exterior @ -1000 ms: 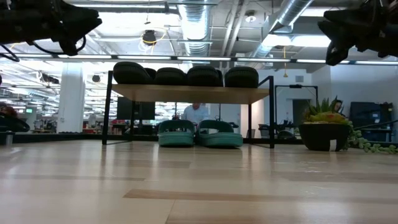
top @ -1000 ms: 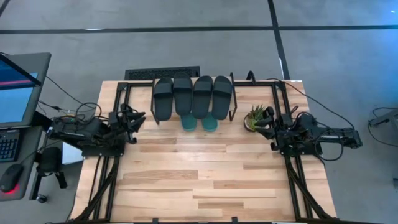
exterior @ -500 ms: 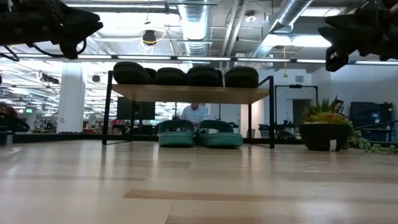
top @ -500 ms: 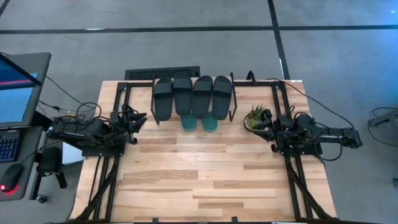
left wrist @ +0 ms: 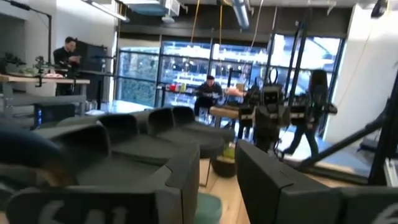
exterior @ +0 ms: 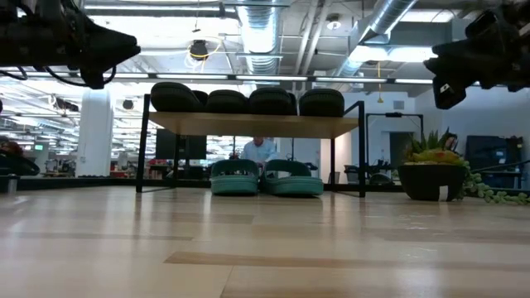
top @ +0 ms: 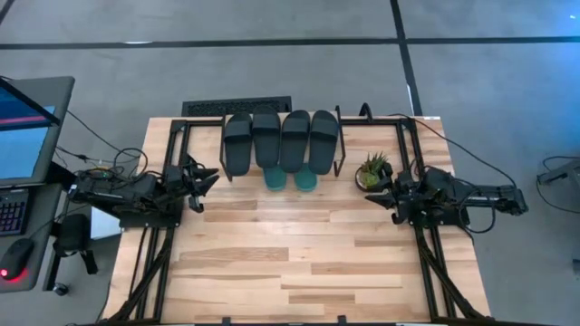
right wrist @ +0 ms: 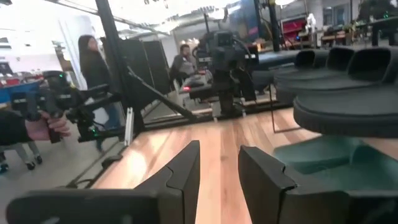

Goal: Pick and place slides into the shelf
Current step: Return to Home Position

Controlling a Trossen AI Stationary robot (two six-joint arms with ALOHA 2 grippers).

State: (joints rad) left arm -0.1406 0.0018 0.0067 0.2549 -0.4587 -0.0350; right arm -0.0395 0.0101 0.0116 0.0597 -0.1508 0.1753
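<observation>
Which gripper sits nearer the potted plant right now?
Right. The right gripper hangs just beside the potted plant; the left gripper is far off, past the left end of the shelf.

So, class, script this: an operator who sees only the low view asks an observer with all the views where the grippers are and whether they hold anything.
Operator: Which gripper is the one near the plant?
Observer: From above, the right gripper hovers close beside the plant.
Operator: Is either holding anything?
Observer: No. The wrist views show the left gripper and the right one both open and empty.
</observation>
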